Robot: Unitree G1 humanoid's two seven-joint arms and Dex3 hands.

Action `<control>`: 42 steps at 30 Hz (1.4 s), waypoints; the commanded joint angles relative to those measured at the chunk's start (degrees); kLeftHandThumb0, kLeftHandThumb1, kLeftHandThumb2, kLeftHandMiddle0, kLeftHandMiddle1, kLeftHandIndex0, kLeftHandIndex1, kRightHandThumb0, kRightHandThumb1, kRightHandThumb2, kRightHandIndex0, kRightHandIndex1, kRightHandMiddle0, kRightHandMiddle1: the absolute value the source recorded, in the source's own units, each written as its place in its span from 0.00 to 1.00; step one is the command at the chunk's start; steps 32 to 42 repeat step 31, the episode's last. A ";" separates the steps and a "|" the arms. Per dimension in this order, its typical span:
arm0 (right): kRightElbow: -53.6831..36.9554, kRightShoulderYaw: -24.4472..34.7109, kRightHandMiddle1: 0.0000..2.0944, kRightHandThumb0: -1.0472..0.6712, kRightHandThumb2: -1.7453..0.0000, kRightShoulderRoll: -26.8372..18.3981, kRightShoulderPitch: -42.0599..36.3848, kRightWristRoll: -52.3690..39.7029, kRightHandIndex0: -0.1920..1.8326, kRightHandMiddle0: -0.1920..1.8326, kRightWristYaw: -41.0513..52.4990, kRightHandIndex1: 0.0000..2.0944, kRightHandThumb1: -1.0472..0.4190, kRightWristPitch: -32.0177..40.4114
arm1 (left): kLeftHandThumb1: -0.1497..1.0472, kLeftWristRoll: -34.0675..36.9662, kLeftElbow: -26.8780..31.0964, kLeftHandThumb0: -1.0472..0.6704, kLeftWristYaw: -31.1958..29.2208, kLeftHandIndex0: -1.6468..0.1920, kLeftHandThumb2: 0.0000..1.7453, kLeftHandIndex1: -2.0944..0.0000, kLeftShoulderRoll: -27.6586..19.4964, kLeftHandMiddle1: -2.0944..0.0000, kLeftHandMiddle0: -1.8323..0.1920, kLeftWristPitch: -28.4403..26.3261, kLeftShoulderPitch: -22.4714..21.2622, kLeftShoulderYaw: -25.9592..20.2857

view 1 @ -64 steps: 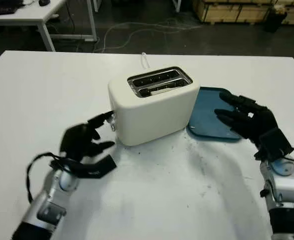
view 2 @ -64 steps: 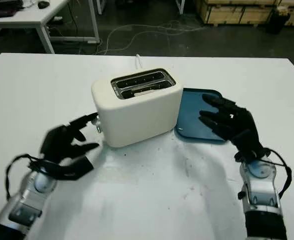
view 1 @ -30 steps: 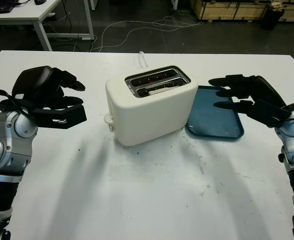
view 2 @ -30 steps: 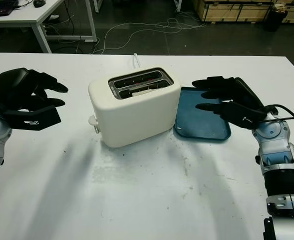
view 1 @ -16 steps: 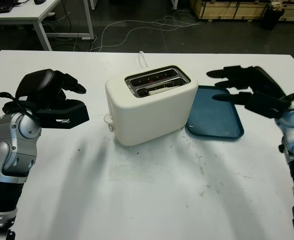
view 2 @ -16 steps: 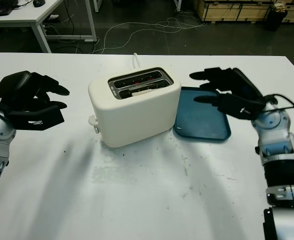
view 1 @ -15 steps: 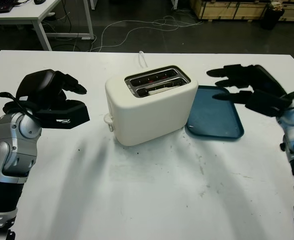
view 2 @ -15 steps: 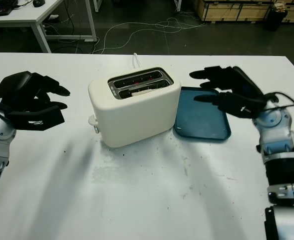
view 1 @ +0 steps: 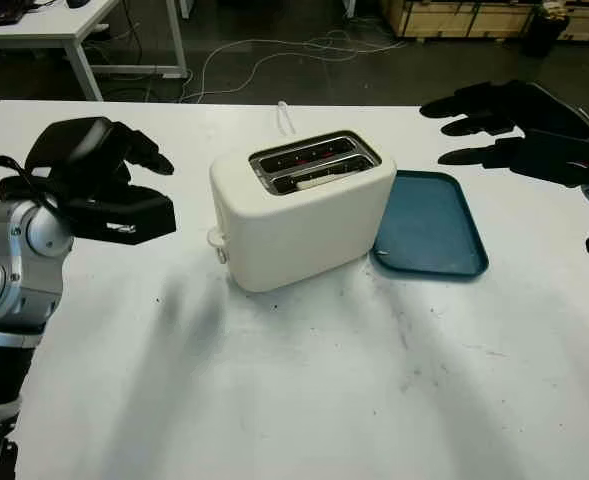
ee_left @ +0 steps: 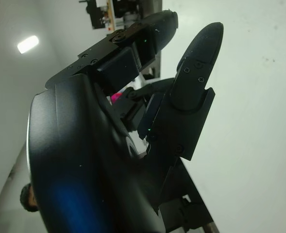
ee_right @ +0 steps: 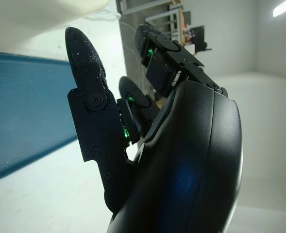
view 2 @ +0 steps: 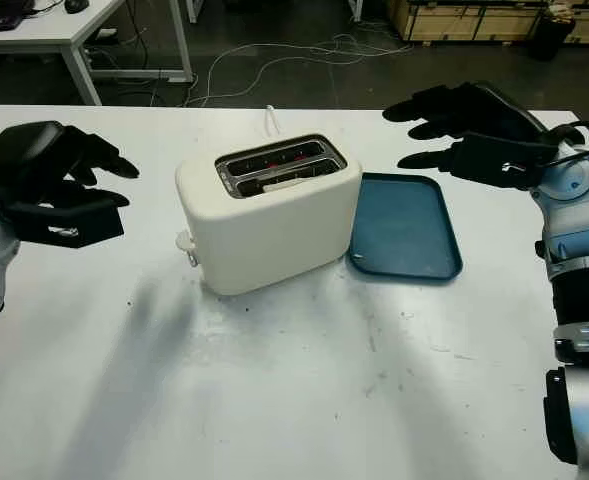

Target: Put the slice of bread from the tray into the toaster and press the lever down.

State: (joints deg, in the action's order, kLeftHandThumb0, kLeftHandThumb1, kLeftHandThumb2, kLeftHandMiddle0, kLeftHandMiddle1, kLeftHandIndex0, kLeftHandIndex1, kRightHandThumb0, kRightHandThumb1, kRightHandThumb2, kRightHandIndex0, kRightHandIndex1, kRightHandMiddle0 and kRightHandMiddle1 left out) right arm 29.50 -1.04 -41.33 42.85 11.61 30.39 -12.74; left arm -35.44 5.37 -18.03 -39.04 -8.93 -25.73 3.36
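A cream toaster stands mid-table, and a pale slice edge shows in its nearer slot. Its lever knob sits low on the left end. To the toaster's right lies the blue tray, with nothing on it. My left hand is raised at the left, apart from the toaster, open and holding nothing. My right hand hovers high above the tray's far right corner, also open. In the right wrist view the tray lies under the black fingers.
A white cord runs off the table behind the toaster. The white tabletop is scuffed with dark specks in front. Beyond the far edge are floor cables, another table at the back left and wooden crates.
Both hands have risen and drawn outward: the left away from the toaster's lever side, the right up and back from over the tray. Toaster and tray stay put.
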 commanded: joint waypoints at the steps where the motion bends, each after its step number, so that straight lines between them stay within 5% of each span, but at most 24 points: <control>1: 0.61 -0.58 0.00 0.29 1.00 0.16 -0.72 0.09 0.44 0.40 0.20 0.00 0.16 0.30 | 0.74 -0.87 0.00 0.28 -0.80 0.26 0.00 0.98 -0.82 0.64 0.44 -0.36 -1.17 0.62; 15: -2.65 -1.10 0.00 0.35 1.00 0.20 -3.29 0.65 0.44 0.39 -0.17 0.00 0.16 1.89 | 0.77 -1.24 -0.09 0.28 -0.53 0.27 0.00 0.99 -0.11 0.56 0.49 -0.42 -1.15 1.11; 42: -4.86 -0.76 0.00 0.36 1.00 0.22 -4.00 -0.66 0.44 0.39 0.69 0.00 0.16 3.42 | 0.77 -1.36 0.18 0.27 -0.22 0.27 0.00 0.99 0.04 0.57 0.49 0.40 -0.32 0.82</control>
